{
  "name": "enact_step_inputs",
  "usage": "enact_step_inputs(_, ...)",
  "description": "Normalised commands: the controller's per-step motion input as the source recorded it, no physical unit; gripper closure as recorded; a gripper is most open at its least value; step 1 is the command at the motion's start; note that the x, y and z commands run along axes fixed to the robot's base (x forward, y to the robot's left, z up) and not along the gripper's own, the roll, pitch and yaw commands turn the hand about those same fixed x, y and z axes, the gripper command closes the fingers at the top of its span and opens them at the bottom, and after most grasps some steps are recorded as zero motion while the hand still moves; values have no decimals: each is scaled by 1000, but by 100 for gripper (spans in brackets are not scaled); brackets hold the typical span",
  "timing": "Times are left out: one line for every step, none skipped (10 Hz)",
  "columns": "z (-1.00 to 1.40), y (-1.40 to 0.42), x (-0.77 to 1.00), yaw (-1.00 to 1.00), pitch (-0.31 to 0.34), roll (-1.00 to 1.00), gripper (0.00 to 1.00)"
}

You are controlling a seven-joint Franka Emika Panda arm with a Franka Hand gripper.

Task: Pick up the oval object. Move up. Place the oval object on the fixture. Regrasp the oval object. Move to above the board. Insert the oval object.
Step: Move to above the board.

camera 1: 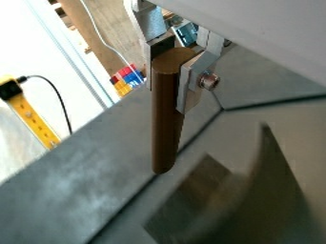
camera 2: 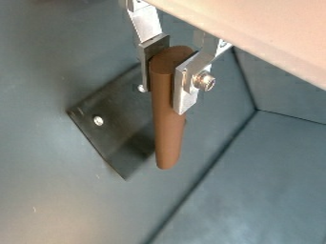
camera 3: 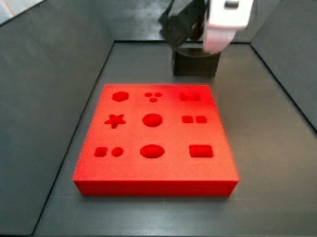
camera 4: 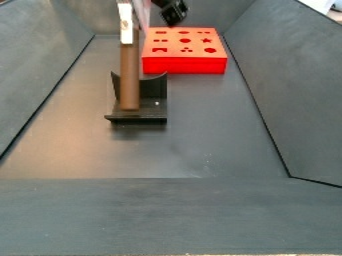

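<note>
My gripper [camera 2: 173, 69] is shut on the top end of the oval object [camera 2: 166, 124], a slim brown peg that hangs upright from the silver fingers [camera 2: 189, 81]. Both wrist views show this grip, with the gripper [camera 1: 173, 76] around the peg [camera 1: 163, 124]. In a side view the peg [camera 4: 128, 85] stands under the gripper [camera 4: 126, 35], right at the fixture [camera 4: 144, 112]. I cannot tell whether its lower end touches. The fixture's base plate [camera 2: 109, 133] lies beside the peg's tip. The red board [camera 3: 155, 130] with shaped cut-outs lies apart from the gripper [camera 3: 205, 28].
The fixture [camera 3: 196, 65] stands just beyond the board's far edge. The board [camera 4: 187, 50] lies behind the fixture in a side view. Sloping grey walls [camera 4: 54, 90] enclose the floor. A yellow slotted bar [camera 1: 32, 110] and some coloured blocks [camera 1: 125, 78] lie outside the wall.
</note>
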Motion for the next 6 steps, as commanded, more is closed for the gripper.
enact_step_inputs(1000,285,285,203,193,2,100)
enact_step_inputs(1000,259,265,207,139,-21,100)
enact_step_inputs(1000,238,249,198,100,-25,100)
enact_step_inputs(1000,218,236,179,69,-33,100)
enact_step_inputs(1000,194,218,157,48,-39,100)
enact_step_inputs(1000,164,192,123,32,-44,100)
